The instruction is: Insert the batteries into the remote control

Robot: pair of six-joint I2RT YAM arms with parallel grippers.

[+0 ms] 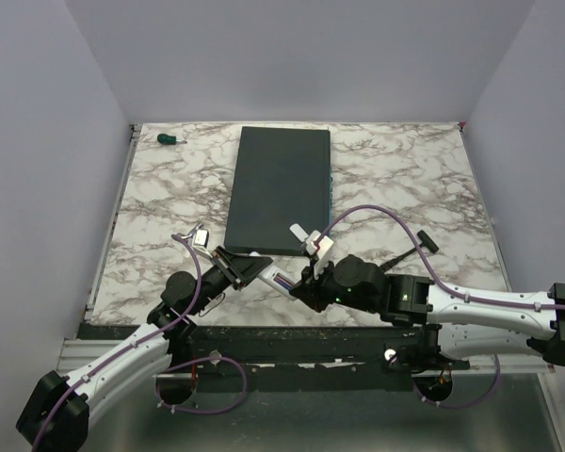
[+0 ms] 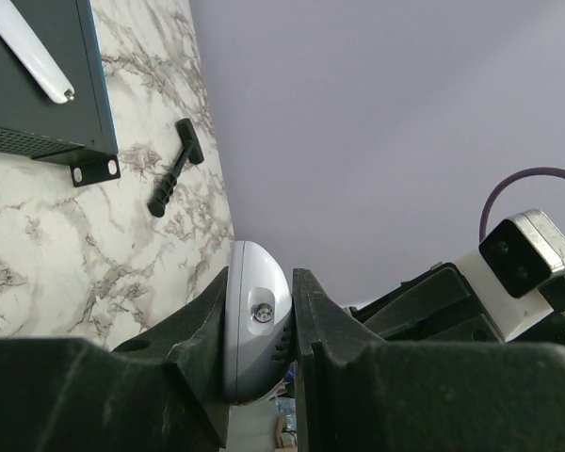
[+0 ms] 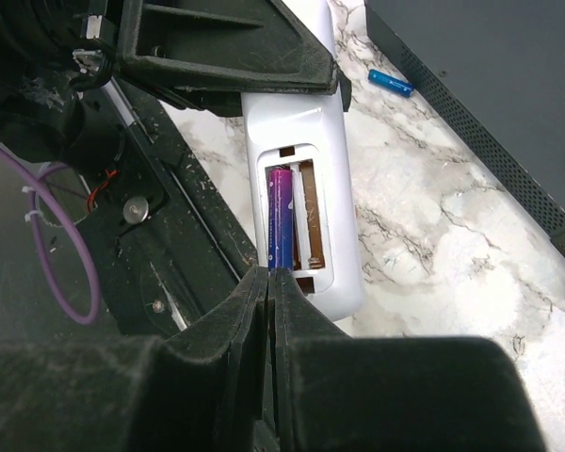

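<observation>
One purple battery (image 3: 282,218) seated in remote control (image 3: 306,132), parallel to its length

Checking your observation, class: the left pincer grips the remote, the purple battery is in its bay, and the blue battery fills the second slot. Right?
No: the blue battery lies on the table; the second slot is empty. The right wrist view shows it; the rest stands.
</observation>
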